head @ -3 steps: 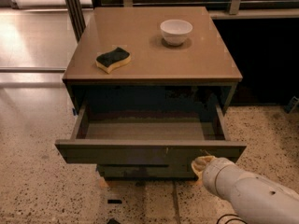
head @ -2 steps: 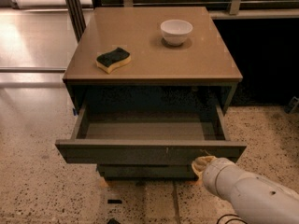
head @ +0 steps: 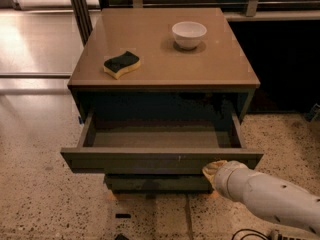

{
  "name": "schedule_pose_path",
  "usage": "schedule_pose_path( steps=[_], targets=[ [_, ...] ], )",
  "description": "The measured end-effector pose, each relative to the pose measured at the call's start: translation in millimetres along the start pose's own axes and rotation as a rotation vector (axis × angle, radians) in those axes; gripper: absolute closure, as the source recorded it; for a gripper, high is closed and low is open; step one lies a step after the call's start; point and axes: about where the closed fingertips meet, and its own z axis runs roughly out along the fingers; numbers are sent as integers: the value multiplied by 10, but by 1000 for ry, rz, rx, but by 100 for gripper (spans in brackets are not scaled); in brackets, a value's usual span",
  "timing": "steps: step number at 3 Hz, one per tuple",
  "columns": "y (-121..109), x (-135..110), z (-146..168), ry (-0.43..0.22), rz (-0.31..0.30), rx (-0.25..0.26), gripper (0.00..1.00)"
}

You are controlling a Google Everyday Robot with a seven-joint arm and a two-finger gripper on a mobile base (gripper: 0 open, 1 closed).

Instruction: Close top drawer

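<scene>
The top drawer (head: pixel 160 160) of the brown cabinet stands pulled out toward me. Its flat dark front faces me and its grey inner floor (head: pixel 155 137) shows bare. My gripper (head: pixel 214 170) is at the end of the white arm that comes in from the lower right. It rests against the right part of the drawer front, near its bottom edge. Only a yellowish tip of it shows past the arm.
On the cabinet top (head: pixel 150 69) lie a yellow and dark green sponge (head: pixel 121 64) at the left and a white bowl (head: pixel 189 34) at the back right. A lower drawer front (head: pixel 155 183) shows below. The floor is speckled terrazzo. A dark railing runs behind.
</scene>
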Motion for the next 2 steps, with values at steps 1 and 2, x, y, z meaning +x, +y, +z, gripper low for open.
schedule_pose_path(
  steps=[1, 2],
  targets=[
    [2, 1, -2, 0, 0, 0, 100],
    [-119, -68, 269, -15, 24, -13, 100]
  ],
)
